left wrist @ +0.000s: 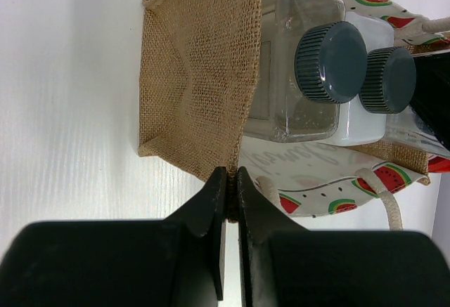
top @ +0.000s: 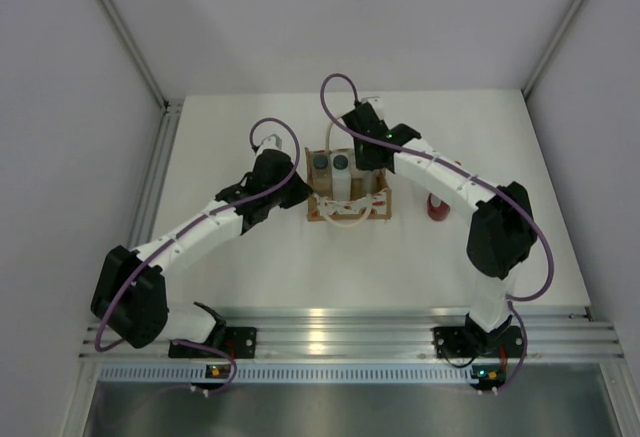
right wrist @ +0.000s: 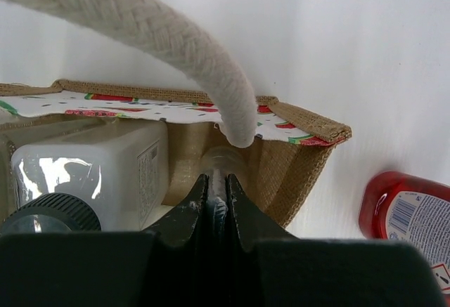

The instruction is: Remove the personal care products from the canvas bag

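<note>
Tan burlap tote bag (left wrist: 197, 75) near the tabletop's middle.
Left jaws pinch its rim; right jaws grip a pale tube (right wrist: 223, 161) inside, beside one clear and one white grey-capped bottle (left wrist: 330, 61); slim red bottle (top: 437, 207) is outside.

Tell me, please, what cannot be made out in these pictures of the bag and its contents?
- Right wrist view: the right gripper pinches a pale item, mostly hidden by its jaws and the rope handle; its identity is unclear.
- Right wrist view: the red bottle is cut off by the frame edge.
- Top view: the right arm covers the right side of the canvas bag.
- Left wrist view: the left gripper hides the pinched bag edge.
</note>
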